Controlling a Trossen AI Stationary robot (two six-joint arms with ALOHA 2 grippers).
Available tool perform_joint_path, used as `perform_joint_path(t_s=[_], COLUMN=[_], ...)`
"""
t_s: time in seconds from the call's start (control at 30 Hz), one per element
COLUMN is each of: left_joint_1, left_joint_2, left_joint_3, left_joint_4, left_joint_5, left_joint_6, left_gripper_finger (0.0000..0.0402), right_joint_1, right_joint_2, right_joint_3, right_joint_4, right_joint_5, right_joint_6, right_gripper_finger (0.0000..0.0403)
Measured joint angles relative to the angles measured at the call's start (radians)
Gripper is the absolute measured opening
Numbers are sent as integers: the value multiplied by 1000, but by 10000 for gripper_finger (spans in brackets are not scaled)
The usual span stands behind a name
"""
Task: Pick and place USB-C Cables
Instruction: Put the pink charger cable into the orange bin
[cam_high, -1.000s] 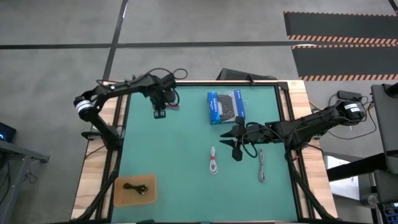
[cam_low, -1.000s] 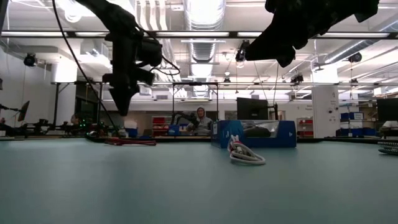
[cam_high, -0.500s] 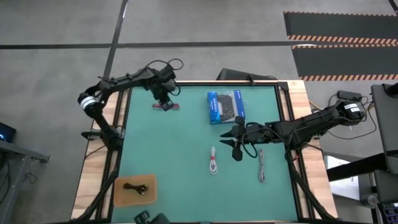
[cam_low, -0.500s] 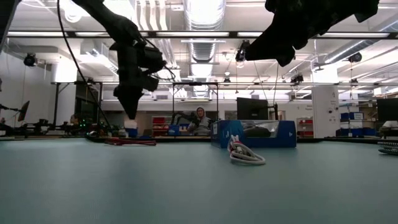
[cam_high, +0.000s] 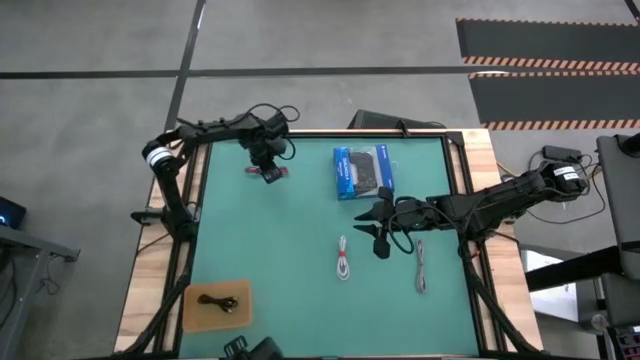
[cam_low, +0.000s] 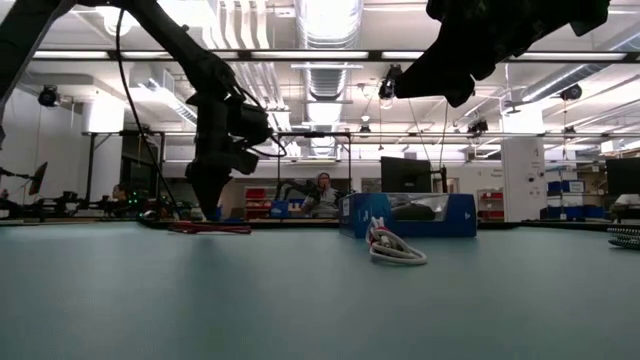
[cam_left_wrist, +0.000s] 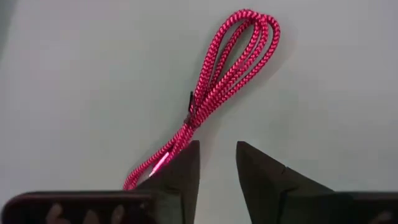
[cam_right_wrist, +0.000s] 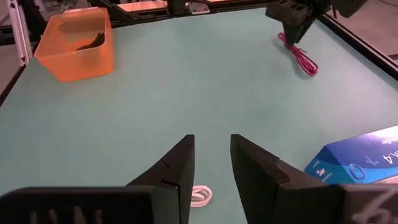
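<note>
While the left gripper (cam_high: 268, 170) hung over the red cable (cam_left_wrist: 214, 87) near the table's far-left corner, its fingers (cam_left_wrist: 261, 174) stood slightly parted and empty (the cable's tail ran out of sight behind 1 finger). The right gripper (cam_right_wrist: 211, 155), also slightly parted, waited mid-table by the blue box (cam_high: 362, 171). The white cable (cam_high: 343, 258) lay mid-table and the grey cable (cam_high: 420, 266) near the right edge; the black cable (cam_high: 218, 301) was barely discernible inside the orange tray (cam_high: 192, 314).

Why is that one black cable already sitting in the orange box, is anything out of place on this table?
Nothing stands out. The black cable lies inside the orange box; the red cable, white cable and grey cable lie flat on the mat, apart. The left gripper hovers open by the red one.
</note>
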Motion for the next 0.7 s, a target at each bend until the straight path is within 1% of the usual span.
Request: perform_joint_path(t_s=[0.2, 0.37, 0.5, 0.7], left_joint_1=[0, -2, -2, -2], left_joint_2=[1, 1, 1, 0], left_joint_3=[0, -2, -3, -18], left_joint_4=[69, 99, 100, 103], left_joint_5=[-13, -14, -14, -17], left_joint_6=[21, 4, 12, 8], left_gripper_finger=[142, 171, 184, 185], right_joint_1=[0, 0, 0, 0], right_joint_2=[0, 0, 0, 0], right_joint_3=[0, 0, 0, 0], right_joint_4=[0, -1, -1, -1], right_joint_5=[0, 0, 0, 0], right_joint_6=[0, 0, -9, -13], right_gripper_finger=[100, 103, 98, 97])
